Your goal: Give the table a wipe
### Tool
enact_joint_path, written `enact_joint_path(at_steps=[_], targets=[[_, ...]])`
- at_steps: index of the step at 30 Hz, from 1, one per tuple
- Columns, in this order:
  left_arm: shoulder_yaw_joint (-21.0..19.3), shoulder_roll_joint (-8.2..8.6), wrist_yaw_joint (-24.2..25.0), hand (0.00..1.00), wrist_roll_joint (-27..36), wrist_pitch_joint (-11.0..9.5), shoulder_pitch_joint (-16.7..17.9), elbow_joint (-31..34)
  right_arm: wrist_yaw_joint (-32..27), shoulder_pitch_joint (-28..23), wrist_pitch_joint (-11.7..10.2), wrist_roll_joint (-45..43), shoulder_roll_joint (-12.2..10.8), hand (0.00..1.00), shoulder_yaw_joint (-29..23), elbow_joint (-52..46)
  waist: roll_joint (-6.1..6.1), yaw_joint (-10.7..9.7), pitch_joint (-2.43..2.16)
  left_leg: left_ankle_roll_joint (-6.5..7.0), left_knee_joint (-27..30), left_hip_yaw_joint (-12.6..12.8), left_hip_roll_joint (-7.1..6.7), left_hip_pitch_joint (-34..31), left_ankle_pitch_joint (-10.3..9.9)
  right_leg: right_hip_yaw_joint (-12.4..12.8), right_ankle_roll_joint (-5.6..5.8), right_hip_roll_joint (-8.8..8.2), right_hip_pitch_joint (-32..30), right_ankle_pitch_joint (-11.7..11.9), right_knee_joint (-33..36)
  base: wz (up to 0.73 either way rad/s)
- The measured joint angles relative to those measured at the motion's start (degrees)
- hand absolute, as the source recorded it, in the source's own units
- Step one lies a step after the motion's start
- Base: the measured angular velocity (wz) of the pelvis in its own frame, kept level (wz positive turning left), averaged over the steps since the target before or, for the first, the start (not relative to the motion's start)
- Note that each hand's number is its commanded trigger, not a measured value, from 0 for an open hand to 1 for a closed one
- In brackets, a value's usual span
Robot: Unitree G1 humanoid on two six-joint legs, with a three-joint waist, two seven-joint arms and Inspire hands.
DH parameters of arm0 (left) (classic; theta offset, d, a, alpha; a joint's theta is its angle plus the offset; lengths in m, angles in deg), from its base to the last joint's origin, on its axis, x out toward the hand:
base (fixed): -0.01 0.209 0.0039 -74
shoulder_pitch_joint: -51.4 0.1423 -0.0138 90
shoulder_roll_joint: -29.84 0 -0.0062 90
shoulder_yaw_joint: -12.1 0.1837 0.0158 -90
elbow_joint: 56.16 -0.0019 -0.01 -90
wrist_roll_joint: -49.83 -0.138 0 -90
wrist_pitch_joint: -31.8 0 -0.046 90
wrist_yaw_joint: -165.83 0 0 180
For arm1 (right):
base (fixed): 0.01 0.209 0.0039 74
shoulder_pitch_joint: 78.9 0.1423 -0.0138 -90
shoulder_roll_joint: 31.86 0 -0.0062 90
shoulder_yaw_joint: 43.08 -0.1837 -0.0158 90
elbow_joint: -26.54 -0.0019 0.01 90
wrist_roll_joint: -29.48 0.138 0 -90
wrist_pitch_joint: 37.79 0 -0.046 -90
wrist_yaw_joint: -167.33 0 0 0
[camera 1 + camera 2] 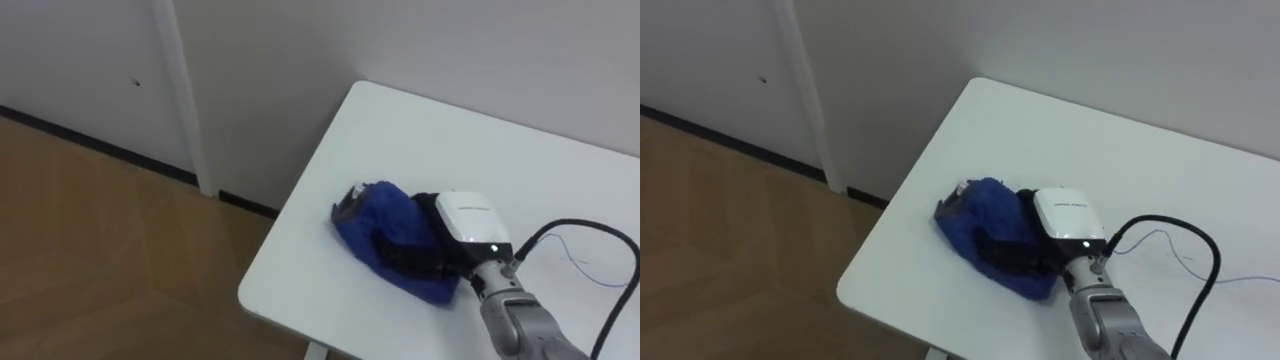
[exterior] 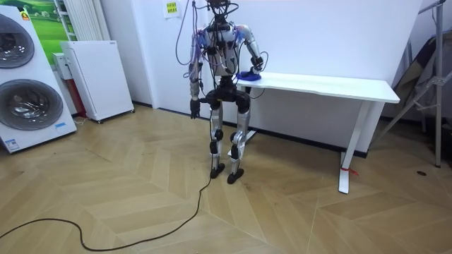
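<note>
A crumpled blue cloth [image 1: 385, 232] is seen lying on the white rectangular worktop [image 1: 400, 130], close to its near left corner. It is clamped by the right robot hand [image 1: 463, 224], whose dark fingers [image 1: 408, 256] are curled into its folds. The left robot hand [image 2: 193, 107] is hung at the robot's side, well apart from the worktop. The robot is stood on the wooden floor [image 1: 100, 230] at the worktop's left end.

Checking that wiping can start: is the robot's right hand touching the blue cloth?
Touching. The left eye view shows the right hand lying on the blue cloth on the table, with the cloth bunched against the hand and no gap.
</note>
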Motion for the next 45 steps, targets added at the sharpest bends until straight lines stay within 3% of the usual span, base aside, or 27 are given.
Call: enact_joint_path(at_steps=[4, 15, 20, 28, 33, 37, 39, 41, 42, 44, 45], targets=[[-0.2, 0.03, -0.15, 0.0, 0.01, 0.07, 0.11, 0.05, -0.4, -0.58, -0.99, 0.58, -0.79, 1.0, 0.09, -1.13, -0.01, -0.06, -0.04, 0.01, 0.46, 0.0, -0.11, -0.24, 0.0, -0.12, 0.0, -0.11, -0.02, 0.0, 0.09, 0.0], [-0.19, 0.69, -1.49, 0.0, 0.1, 0.96, -0.41, 0.05, -1.55, -1.6, -0.84, 0.34, -2.15, 1.0, -1.57, -0.62, 0.01, -0.56, -0.26, 0.21, 0.64, 0.05, -0.5, -0.24, 0.12, -0.37, 0.22, -0.55, 0.02, -0.12, 0.12, 0.0], [1.74, 1.06, -1.5, 0.0, 0.23, 1.97, -0.97, 0.21, -3.89, -2.85, 0.23, 1.36, -3.71, 1.0, -1.41, -0.57, 1.18, -1.78, -0.66, 0.31, 0.6, -0.01, -0.72, -0.21, 0.17, -0.27, 0.47, -0.41, 0.19, -0.11, 0.05, 0.0], [4.42, 2.02, -2.98, 0.0, 0.97, 2.54, -1.11, 1.1, -3.92, -1.68, 4.07, 6.87, -7.33, 1.0, -0.26, 0.03, 1.97, -1.22, -0.39, 0.32, 0.34, 0.73, -0.3, -0.2, 0.16, 0.26, 0.47, -0.33, -0.27, -0.09, 0.15, -0.07], [4.34, 2.63, -2.92, 0.0, 1.34, 3.4, 0.13, 2.12, -3.5, -0.95, 3.06, 12.37, -7.15, 1.0, -1.19, 1.53, 2.0, -2.1, -0.2, 0.18, 0.57, 0.49, -0.17, -1.02, 0.23, -0.38, 0.43, -0.3, -1.0, -0.07, 0.28, 0.04], [2.59, 2.56, -2.92, 0.0, 1.05, 3.26, 2.84, 3.39, -6.41, -1.69, -2.45, 16.55, -5.7, 1.0, -5.41, 6.21, 2.07, -3.5, 0.2, 0.41, 0.58, -0.19, -0.69, -1.23, 0.37, -0.35, 0.56, -0.74, -1.01, -0.15, 0.05, 0.2], [-0.47, 2.33, -2.95, 0.0, 0.6, 3.18, 3.8, 3.36, -8.47, -3.25, -3.75, 19.36, -4.8, 1.0, -9.89, 8.48, 1.85, -4.54, -0.03, 0.68, 0.44, -0.01, -0.83, -1.07, 0.55, -0.2, 0.67, -1.07, -0.76, -0.21, 0.0, 0.46], [-7.46, 1.88, -3.17, 0.0, 0.42, 2.92, 5.06, 3.28, -10.41, -5.12, -5.83, 21.5, -2.07, 1.0, -18.36, 13.27, 1.72, -4.72, -0.3, 0.97, -0.17, 0.24, -0.99, -0.47, 1.0, -0.1, 0.9, -1.37, -0.44, -0.06, 0.15, 0.3], [-8.5, 1.35, -3.48, 0.0, 0.26, 2.92, 5.54, 3.17, -10.95, -5.29, -6.09, 22.41, -1.07, 1.0, -20.12, 15.03, 1.49, -4.76, -0.4, 1.05, -0.33, 0.26, -1.04, -0.39, 1.04, -0.06, 0.98, -1.42, -0.38, -0.01, 0.15, 0.2], [-10.32, -1.81, -3.97, 0.0, 0.19, 2.91, 7.62, 3.09, -11.73, -6.25, -6.86, 26.23, 3.05, 1.0, -25.43, 22.23, 0.99, -6.02, -1.06, 1.06, -0.44, 1.9, -0.93, -0.1, 1.04, 0.15, 1.28, -1.54, 0.38, 0.17, 0.13, 0.25], [-10.91, -2.3, -3.96, 0.0, 0.1, 2.9, 8.15, 3.1, -11.72, -6.57, -6.88, 26.85, 3.95, 1.0, -26.74, 23.76, 0.52, -6.38, -1.07, 1.06, -0.59, 2.55, -0.85, 0.1, 1.04, 0.38, 1.3, -1.57, 0.48, 0.18, 0.19, 0.24]])
